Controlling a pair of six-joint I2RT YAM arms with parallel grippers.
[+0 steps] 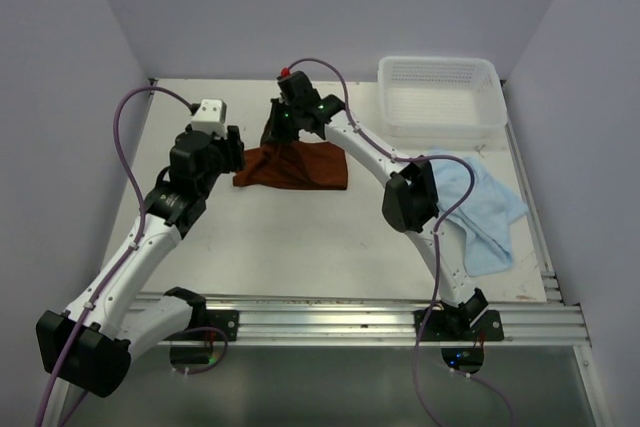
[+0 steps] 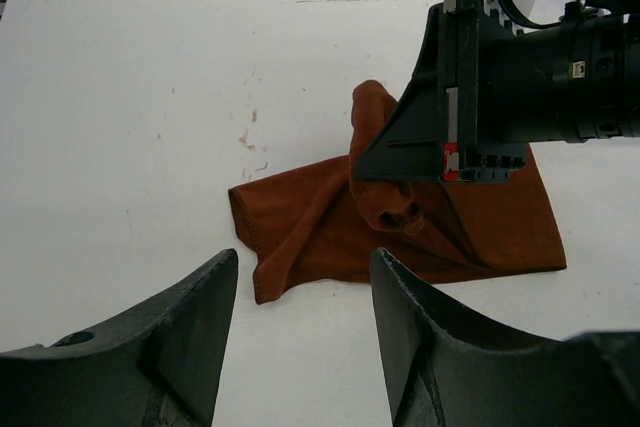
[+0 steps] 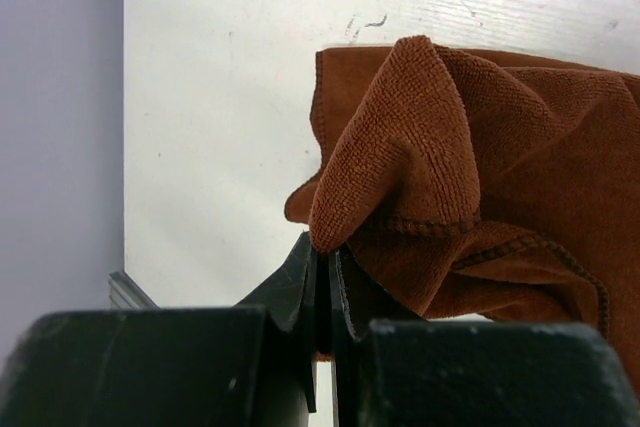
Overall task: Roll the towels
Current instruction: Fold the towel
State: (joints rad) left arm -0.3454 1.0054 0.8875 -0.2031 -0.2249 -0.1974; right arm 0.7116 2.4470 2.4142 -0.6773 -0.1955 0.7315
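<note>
The rust brown-red towel (image 1: 305, 167) lies crumpled at the middle back of the table. My right gripper (image 1: 277, 135) reaches over it from the right and is shut on a raised fold of it, seen close up as the jaws (image 3: 323, 252) pinch the brown towel (image 3: 450, 147). My left gripper (image 1: 236, 154) hovers just left of that towel, open, and its fingers (image 2: 303, 265) hold nothing, with the towel's near corner (image 2: 300, 237) just beyond them. The light blue towel (image 1: 480, 209) lies loosely bunched at the right, partly under the right arm.
A white mesh basket (image 1: 438, 61) stands at the back right corner. Grey walls close in the table on the left, back and right. An aluminium rail (image 1: 350, 322) runs along the near edge with both arm bases.
</note>
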